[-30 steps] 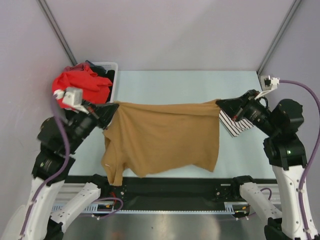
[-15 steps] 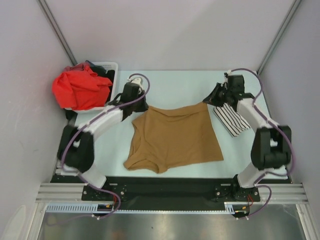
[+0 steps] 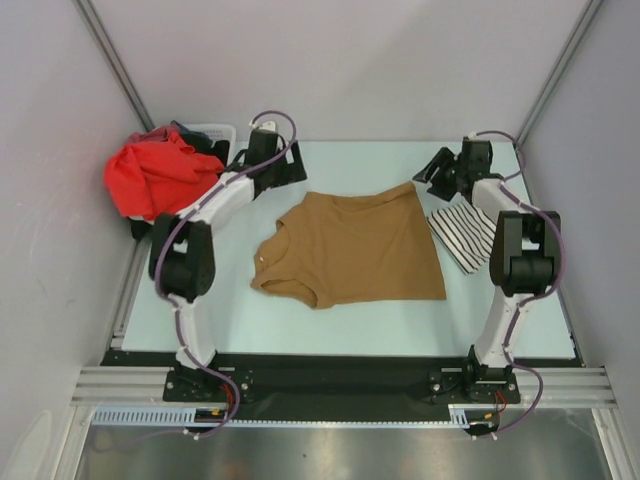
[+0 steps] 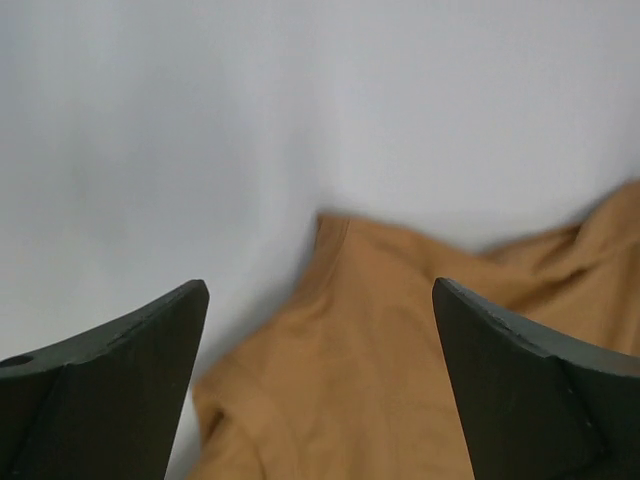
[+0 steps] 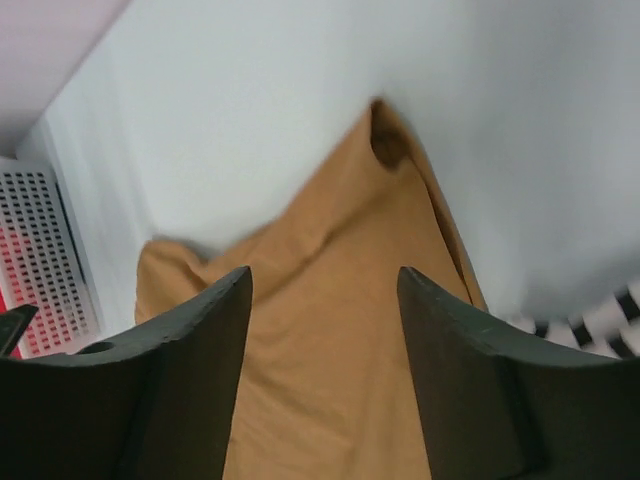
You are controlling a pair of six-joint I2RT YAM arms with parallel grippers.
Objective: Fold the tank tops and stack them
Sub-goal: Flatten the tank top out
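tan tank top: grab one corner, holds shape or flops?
Likely floppy: the tan tank top lies flat with wrinkles and a bunched left edge, so a one-corner lift would probably leave it draping. It looks thin, so it is probably light. Pushed, it would likely crumple rather than slide whole on the table.

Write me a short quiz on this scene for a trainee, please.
1. Fill in: the left tool and the right tool both stand ___.
2. True or false: the tan top lies on the table, gripped by neither tool.
3. Where is the striped top? A: left of the tan top; B: right of it; C: on top of it.
Key: 1 open; 2 true; 3 B.
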